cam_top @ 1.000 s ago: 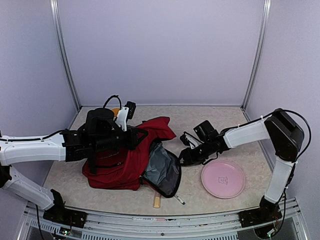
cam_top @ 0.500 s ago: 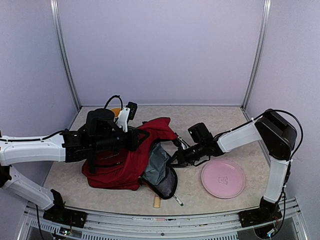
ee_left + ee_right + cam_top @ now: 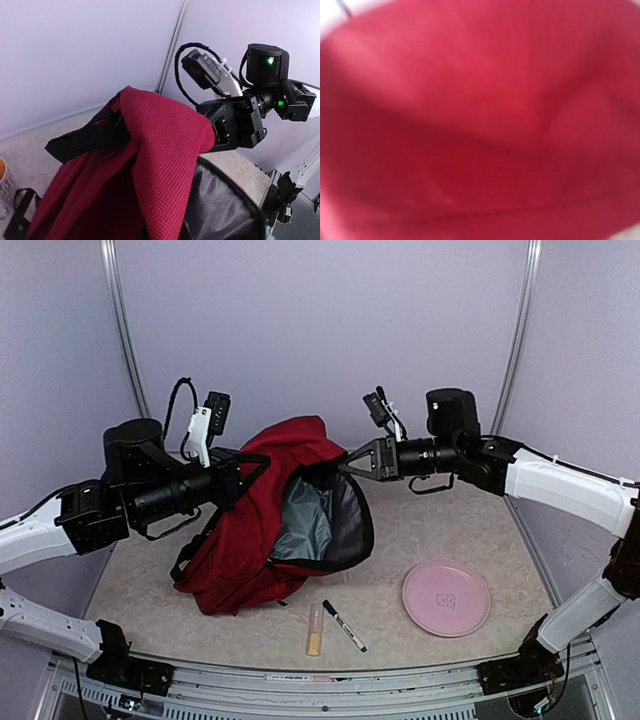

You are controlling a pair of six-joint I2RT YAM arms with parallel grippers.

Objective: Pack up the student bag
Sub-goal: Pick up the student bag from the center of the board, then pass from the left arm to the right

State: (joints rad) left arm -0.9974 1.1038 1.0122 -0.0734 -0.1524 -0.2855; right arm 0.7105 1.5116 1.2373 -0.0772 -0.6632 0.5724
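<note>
Over table (image 3: 450, 530), L+R arms (image 3: 40, 535) (image 3: 560, 480) up — bag (image 3: 250, 530) pinched

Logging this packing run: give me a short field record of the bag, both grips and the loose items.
bag: student bag, held up, mouth open, grey lining showing
left gripper: jaws shut on the bag's top fabric
right gripper: jaws shut on the mouth's rim
on table: pink plate, black marker, tan stick, all outside the bag

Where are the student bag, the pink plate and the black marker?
student bag (image 3: 240, 540), top external view, red fabric.
pink plate (image 3: 446, 599), top external view, bare centre.
black marker (image 3: 344, 626), top external view, barrel.
</note>
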